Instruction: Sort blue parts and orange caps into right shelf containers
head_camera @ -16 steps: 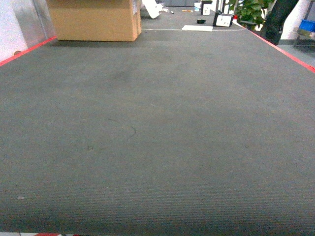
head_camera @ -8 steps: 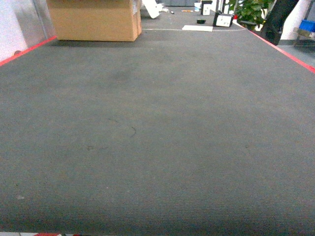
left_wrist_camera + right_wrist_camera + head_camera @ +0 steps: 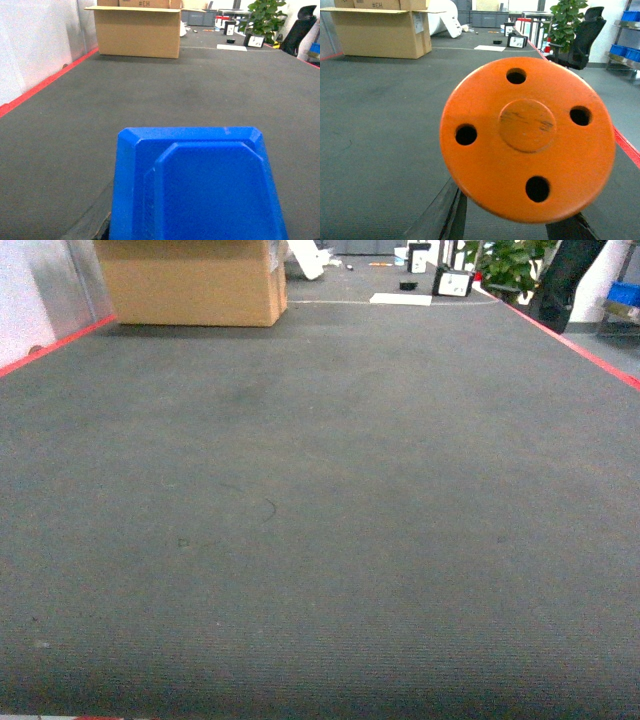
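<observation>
A blue part (image 3: 200, 185), a chunky moulded plastic piece with bevelled corners, fills the lower half of the left wrist view. It sits in my left gripper (image 3: 197, 235) and hides the jaws, apart from a dark edge of one finger (image 3: 95, 225). An orange cap (image 3: 527, 137), a round disc with several holes and a raised centre, is held face-on by my right gripper (image 3: 510, 222). That gripper's dark fingers (image 3: 447, 215) show below the cap on both sides. Neither arm appears in the head view. The shelf containers are partly in view in the head view.
Grey carpet (image 3: 320, 520) edged with red tape (image 3: 575, 345) stretches ahead. A large cardboard box (image 3: 190, 280) stands at the far left. At the far right are a plant (image 3: 565, 22), a black office chair (image 3: 582, 37) and a rack with blue bins (image 3: 625, 50).
The head view has shifted slightly, so the carpet marks sit a little lower in frame. Nothing else differs.
</observation>
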Tool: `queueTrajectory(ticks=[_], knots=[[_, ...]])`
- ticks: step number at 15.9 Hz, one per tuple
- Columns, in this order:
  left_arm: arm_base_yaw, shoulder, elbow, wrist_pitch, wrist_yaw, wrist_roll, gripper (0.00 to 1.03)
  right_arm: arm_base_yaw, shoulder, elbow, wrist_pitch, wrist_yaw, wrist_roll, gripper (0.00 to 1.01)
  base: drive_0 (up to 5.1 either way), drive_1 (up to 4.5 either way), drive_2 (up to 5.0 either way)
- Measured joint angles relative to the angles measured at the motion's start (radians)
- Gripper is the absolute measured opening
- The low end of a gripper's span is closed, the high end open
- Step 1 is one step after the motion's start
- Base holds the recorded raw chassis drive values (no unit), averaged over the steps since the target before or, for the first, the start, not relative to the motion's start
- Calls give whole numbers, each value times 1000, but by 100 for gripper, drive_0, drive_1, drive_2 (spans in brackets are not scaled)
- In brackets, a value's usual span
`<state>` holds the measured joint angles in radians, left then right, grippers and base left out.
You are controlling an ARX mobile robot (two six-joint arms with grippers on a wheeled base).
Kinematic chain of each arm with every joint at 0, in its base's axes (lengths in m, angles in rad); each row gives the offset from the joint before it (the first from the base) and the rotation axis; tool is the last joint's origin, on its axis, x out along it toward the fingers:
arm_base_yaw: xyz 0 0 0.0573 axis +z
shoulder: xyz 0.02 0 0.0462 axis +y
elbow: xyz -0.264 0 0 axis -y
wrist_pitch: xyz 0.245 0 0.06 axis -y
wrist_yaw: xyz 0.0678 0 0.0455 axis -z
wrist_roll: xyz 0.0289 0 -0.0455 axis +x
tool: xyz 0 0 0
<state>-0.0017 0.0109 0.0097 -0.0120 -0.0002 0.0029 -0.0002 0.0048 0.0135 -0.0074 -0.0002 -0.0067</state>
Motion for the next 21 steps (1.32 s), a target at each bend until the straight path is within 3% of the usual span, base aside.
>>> queueTrajectory(ticks=[13,21], knots=[[2,0,0,5,-1,0,44,0,0,0,1,-1,0,39,0,0,0],[2,0,0,5,0,0,44,0,0,0,1,0,0,39,-160,-160,-160]])
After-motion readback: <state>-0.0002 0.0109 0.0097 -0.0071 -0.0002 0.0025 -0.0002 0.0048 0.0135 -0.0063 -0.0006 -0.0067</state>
